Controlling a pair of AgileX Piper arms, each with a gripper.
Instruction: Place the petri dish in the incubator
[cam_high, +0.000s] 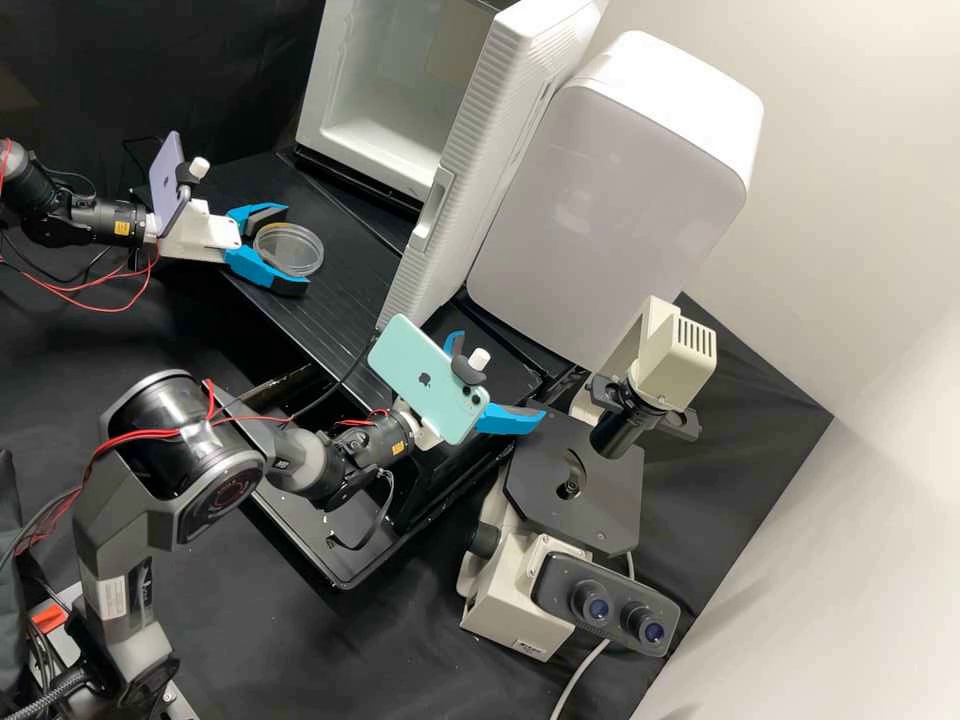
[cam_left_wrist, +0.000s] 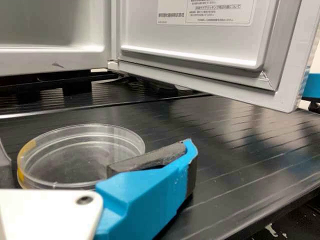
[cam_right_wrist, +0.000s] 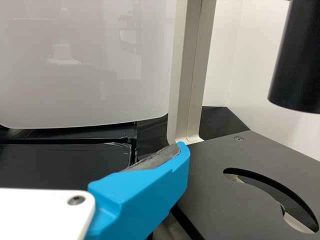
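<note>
White incubator (cam_high: 322, 90) at the back of the black ribbed surface (cam_high: 340, 300), door (cam_high: 610, 190) swung fully open, pale chamber (cam_high: 400, 80) exposed. Just in front of that open chamber, flat on the surface and outside the incubator: a clear round petri dish (cam_high: 289, 249), with a yellowish strip on one side of its rim. Left jaws set around the dish and spread wide: one blue finger (cam_high: 256, 213) on the incubator side, the other (cam_high: 268, 275) on the side away from it, dish between the two tips. Contact between pads and dish wall — cannot tell. From the left wrist, the dish (cam_left_wrist: 80, 155) close beside a dark pad (cam_left_wrist: 147, 159) on one finger, and beyond it the incubator's lower edge and the inner face of the door, hanging a little above the surface. Right jaws well apart from the dish, beyond the free edge of the incubator's door, over the black stage (cam_high: 575, 490) of a grey-white microscope (cam_high: 545, 590) standing just beside the incubator. Spread apart too, gripping nothing; one blue finger (cam_high: 512, 418) at the stage's corner nearest the incubator, the other mostly hidden behind a mint-green phone (cam_high: 428, 378) clamped on that wrist. From the right wrist, that finger (cam_right_wrist: 150, 185) just above the stage (cam_right_wrist: 235, 165), the smooth face of a separate large white box close beyond. Lilac phone (cam_high: 165, 180) clamped likewise on the left wrist. Red wires (cam_high: 60, 285) looped behind each phone.
</note>
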